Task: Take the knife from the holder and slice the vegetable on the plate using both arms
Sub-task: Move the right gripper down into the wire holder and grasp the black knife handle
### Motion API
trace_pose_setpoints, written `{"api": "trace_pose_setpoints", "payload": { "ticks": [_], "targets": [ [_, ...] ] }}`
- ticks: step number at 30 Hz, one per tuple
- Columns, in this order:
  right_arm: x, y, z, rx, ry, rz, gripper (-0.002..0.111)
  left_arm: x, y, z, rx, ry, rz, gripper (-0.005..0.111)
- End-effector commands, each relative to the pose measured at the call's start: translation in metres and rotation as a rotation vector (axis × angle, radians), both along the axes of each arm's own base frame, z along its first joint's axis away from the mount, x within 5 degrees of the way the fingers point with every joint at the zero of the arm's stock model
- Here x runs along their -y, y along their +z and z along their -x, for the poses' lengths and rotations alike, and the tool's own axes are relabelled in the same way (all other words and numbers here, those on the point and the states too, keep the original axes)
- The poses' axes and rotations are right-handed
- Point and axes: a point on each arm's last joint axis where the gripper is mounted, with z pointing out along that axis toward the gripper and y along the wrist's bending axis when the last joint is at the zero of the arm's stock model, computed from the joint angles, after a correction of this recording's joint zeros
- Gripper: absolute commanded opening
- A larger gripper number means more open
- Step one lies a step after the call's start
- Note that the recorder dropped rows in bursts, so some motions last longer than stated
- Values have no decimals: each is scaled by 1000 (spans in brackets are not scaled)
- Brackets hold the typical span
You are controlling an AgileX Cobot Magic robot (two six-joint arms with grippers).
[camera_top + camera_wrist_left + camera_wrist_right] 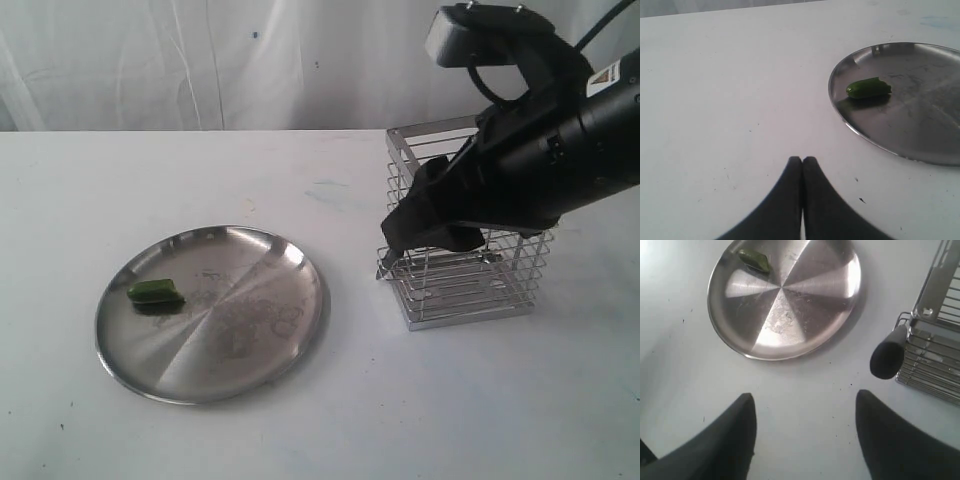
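Note:
The green vegetable lies on the left part of the round steel plate. To the plate's right stands the chrome wire holder. The knife's black handle end sticks out of the holder towards the plate. My right gripper is open and empty, hanging over the holder's plate-side corner, with bare table between its fingers. My left gripper is shut and empty, low over the table and short of the plate; the exterior view does not show it.
A white tabletop carries everything, with a white curtain behind it. My right arm reaches in from the upper right and hides the holder's upper front.

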Motion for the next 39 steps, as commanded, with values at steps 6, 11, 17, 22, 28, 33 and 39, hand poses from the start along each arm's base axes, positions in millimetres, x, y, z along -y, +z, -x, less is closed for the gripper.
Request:
{"api": "trace_pose_setpoints", "payload": {
  "ticks": [6, 11, 17, 22, 28, 33, 39],
  "targets": [
    [0, 4, 0, 28, 5, -10, 55, 0, -1, 0, 3, 0, 1, 0],
    [0, 4, -1, 77, 60, 23, 55, 0, -1, 0, 3, 0, 1, 0],
    [-1, 6, -10, 28, -146, -87, 55, 0, -1, 0, 3, 0, 1, 0],
    [-4, -4, -19, -26, -203, -104, 53, 0, -1, 0, 3, 0, 1, 0],
    [-6, -10, -25, -36, -208, -92, 53, 0, -1, 0, 3, 0, 1, 0],
    [-4, 1, -21, 4, -206, -106, 53, 0, -1, 0, 3, 0, 1, 0],
    [3, 0, -20, -7, -253, -36, 53, 0, -1, 0, 3, 0, 1, 0]
  ]
}}
